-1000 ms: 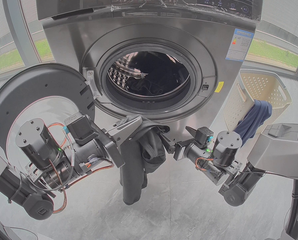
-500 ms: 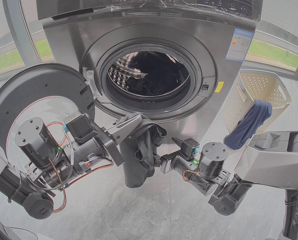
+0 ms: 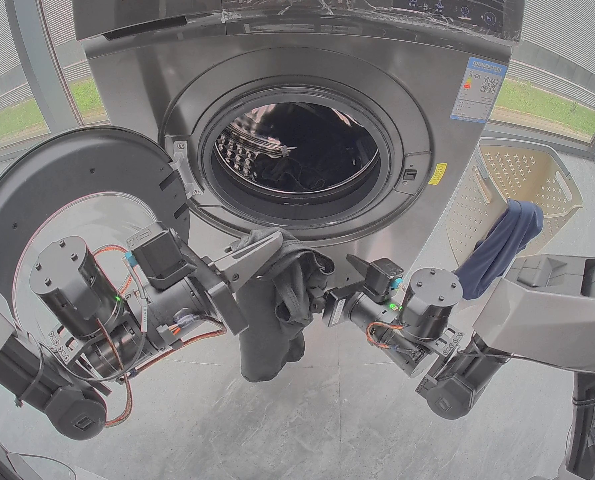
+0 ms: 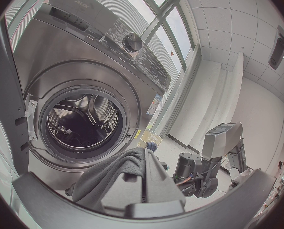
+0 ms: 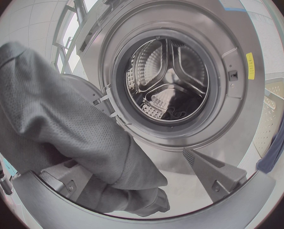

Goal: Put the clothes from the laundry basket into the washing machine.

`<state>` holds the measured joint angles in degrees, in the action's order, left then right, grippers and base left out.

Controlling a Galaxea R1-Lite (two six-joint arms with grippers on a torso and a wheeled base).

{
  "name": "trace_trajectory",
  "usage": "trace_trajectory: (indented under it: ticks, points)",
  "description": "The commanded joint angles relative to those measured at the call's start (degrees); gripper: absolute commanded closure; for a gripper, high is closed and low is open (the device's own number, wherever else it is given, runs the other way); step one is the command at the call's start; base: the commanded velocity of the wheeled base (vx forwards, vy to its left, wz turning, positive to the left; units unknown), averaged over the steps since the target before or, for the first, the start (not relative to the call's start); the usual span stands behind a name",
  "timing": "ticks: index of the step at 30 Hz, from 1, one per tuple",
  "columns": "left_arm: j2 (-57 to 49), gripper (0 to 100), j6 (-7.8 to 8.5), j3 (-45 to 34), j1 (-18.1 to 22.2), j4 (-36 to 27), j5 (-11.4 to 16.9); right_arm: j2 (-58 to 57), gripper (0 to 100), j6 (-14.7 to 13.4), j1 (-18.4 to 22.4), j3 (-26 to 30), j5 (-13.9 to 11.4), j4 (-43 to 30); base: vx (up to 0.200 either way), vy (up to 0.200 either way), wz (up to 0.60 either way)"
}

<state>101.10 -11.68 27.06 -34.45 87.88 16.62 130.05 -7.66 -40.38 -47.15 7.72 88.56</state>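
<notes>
A dark grey garment (image 3: 277,301) hangs in front of the washing machine (image 3: 144,81), just below its open drum (image 3: 297,145). My left gripper (image 3: 271,245) is shut on the garment's top edge, and the cloth (image 4: 110,175) drapes beside the closed fingers. My right gripper (image 3: 321,298) is at the garment's right side, open; the cloth (image 5: 62,118) lies over one finger and the other finger (image 5: 212,172) is bare. Dark clothes lie inside the drum (image 5: 177,108). The beige laundry basket (image 3: 537,181) stands to the machine's right, with a blue garment (image 3: 504,241) draped over its rim.
The round machine door (image 3: 64,181) is swung open to the left, behind my left arm. Grey tiled floor (image 3: 324,421) spreads under the hanging garment. Windows flank the machine on both sides.
My right gripper moved left into the garment, dipping and then rising slightly. The garment's hanging end has bunched and sits higher than before. The left gripper has held still.
</notes>
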Motion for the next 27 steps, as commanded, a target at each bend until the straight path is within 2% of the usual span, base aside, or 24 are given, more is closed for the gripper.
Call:
trace_trajectory:
  ticks: [1,8,13,21,27]
  points:
    - [0.0,100,-0.01,-0.2,0.1,0.0,0.1,-3.3,0,0.1,2.0,1.5,0.0,0.0,0.0,0.0,0.0]
    - [0.0,100,-0.01,-0.3,0.0,0.0,0.1,-8.1,0,0.3,4.4,4.9,-0.7,0.0,0.0,0.0,0.0]
    - [0.0,100,-0.01,-0.3,0.0,0.0,0.1,-8.1,0,0.3,5.0,5.1,-0.9,0.0,0.0,0.0,0.0]
    - [0.2,100,-0.01,0.1,0.2,0.0,0.1,-6.6,0,0.1,1.7,5.1,-0.9,0.0,0.0,0.0,0.0]
    - [0.4,100,-0.01,0.6,0.3,0.0,0.0,-6.9,0,-0.3,-2.3,7.5,-0.9,0.1,0.0,0.0,0.0]
